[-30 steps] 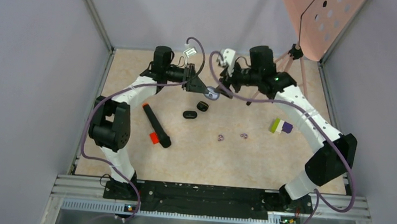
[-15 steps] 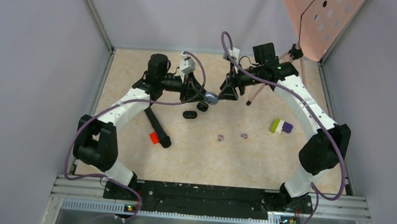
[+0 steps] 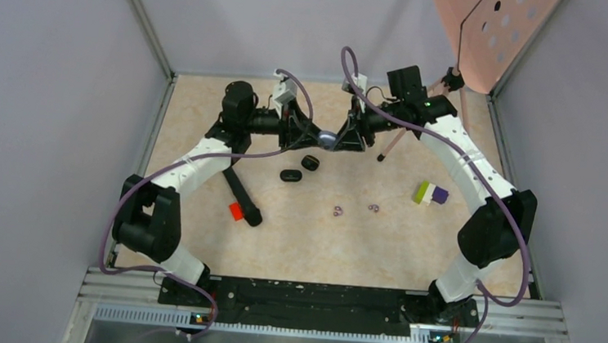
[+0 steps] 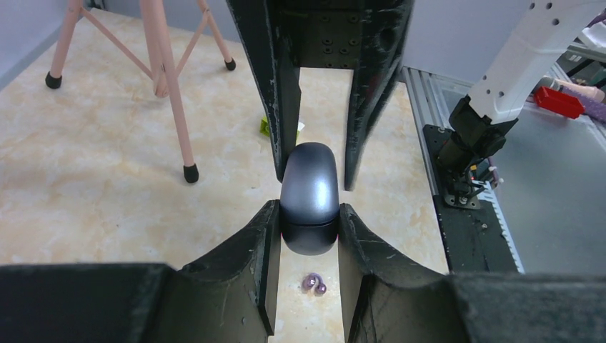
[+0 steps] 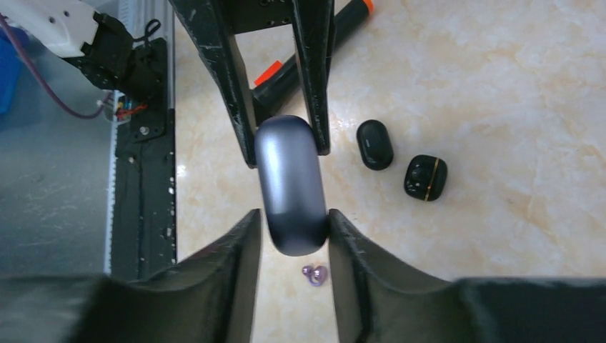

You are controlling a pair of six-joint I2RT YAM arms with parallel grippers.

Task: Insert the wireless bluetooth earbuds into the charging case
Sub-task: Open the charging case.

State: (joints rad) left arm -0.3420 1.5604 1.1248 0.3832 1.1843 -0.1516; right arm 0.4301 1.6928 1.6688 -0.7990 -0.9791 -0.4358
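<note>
A grey-purple oval charging case (image 3: 330, 140) hangs in the air above the back of the table, held from both ends. My left gripper (image 3: 320, 138) is shut on its one end, as the left wrist view (image 4: 307, 214) shows on the case (image 4: 309, 189). My right gripper (image 3: 342, 139) closes on the other end, seen in the right wrist view (image 5: 293, 218) with the case (image 5: 289, 182) between its fingers. The case lid looks shut. Two pairs of tiny purple earbuds (image 3: 338, 211) (image 3: 373, 207) lie on the table; one pair shows under each wrist (image 4: 313, 284) (image 5: 314, 274).
Two black oval cases (image 3: 290, 175) (image 3: 310, 162) lie just below the grippers. A long black microphone with a red piece (image 3: 239, 193) lies at the left. Green and purple blocks (image 3: 429, 194) sit at the right. A pink tripod (image 3: 388, 141) stands behind the right gripper.
My left gripper has carried the case up to meet my right gripper, which now has its fingers round the case's other end.
</note>
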